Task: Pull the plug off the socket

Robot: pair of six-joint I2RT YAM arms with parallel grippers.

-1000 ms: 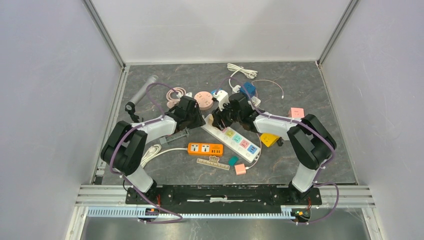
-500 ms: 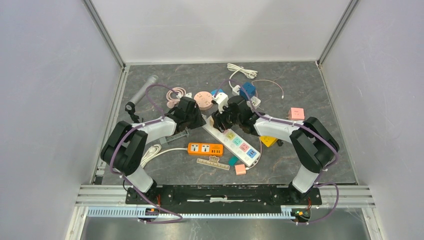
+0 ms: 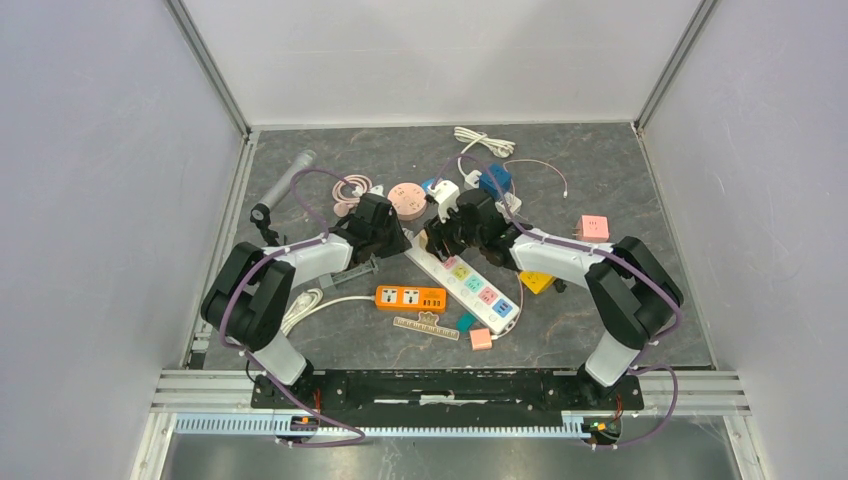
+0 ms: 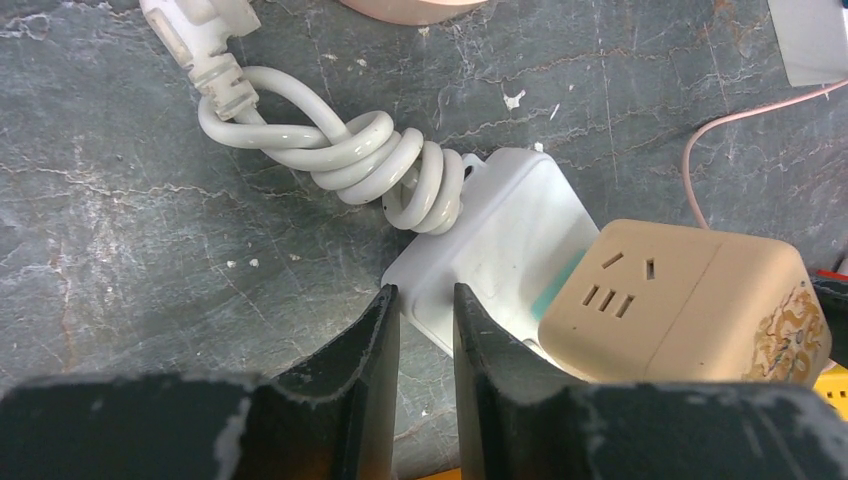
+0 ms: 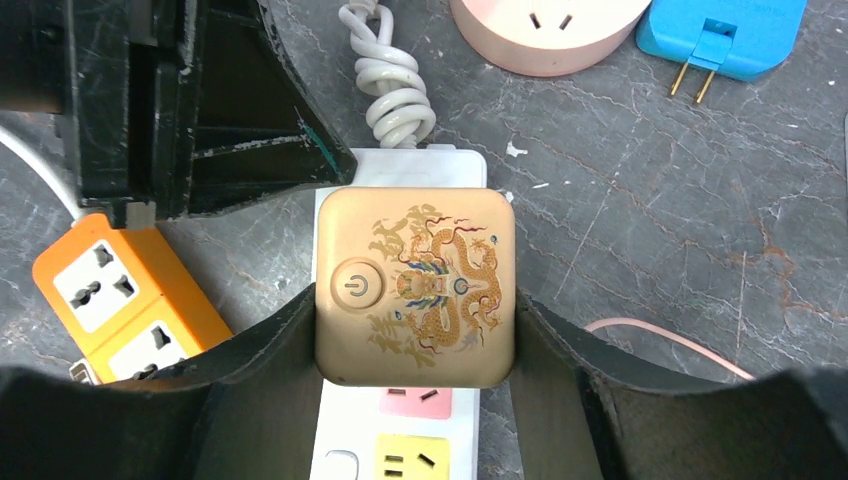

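The plug (image 5: pixel 415 260), a beige cube with a gold dragon and a power button on top, is held just above the end outlet of the white power strip (image 3: pixel 478 288), which lies slantwise on the table (image 3: pixel 600 170) between the two arms. From where I stand the right tool (image 5: pixel 415 315) has it clamped, one finger flat against each side of the cube. Just past that end of the strip, by the knotted white cord (image 4: pixel 350 150), the left tool (image 4: pixel 423 297) hangs with its fingers drawn almost together. I see only a narrow slit and nothing clearly pinched in it, the tips right at the strip's corner. An orange strip (image 3: pixel 411 297) lies just beside, nearer the arm bases. I'd say the grip is made and the pull itself is done. The next move is to carry the freed cube away from the strip. Against a second ago, the right arm's elbow has swung outward and nearer the bases, and the strip's coloured end has shifted a little with it. The left arm has barely stirred, though its fingers have narrowed. The cube has now come up off its outlet.
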